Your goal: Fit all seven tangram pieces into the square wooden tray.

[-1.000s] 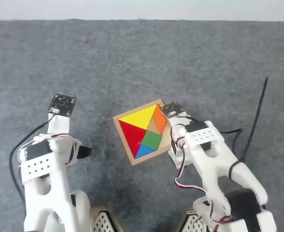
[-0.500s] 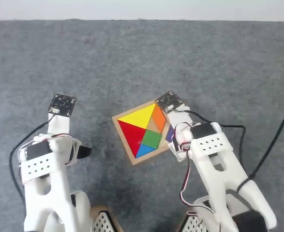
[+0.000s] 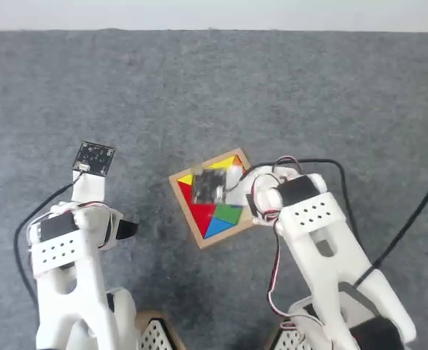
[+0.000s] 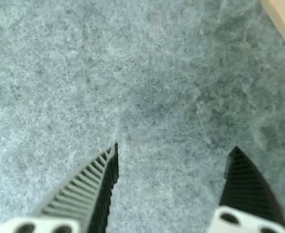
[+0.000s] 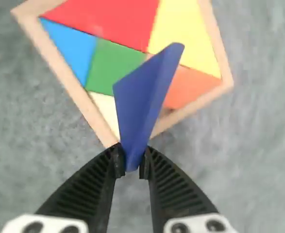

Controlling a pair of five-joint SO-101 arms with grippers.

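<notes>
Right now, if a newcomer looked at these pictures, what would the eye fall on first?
First, the right hand, shut on a blue piece that it holds on edge over the tray. Next, the tray itself near the middle of the grey mat, with red, yellow, green, orange and light blue pieces already lying in it. The left hand hangs open over bare mat, off to the side of the tray.

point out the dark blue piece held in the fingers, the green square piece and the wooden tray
dark blue tangram piece (image 5: 144, 99), right wrist view, middle of its visible face
green square tangram piece (image 5: 110, 65), right wrist view, centre of its top face
square wooden tray (image 5: 58, 63), right wrist view, bare part of its rim
</notes>
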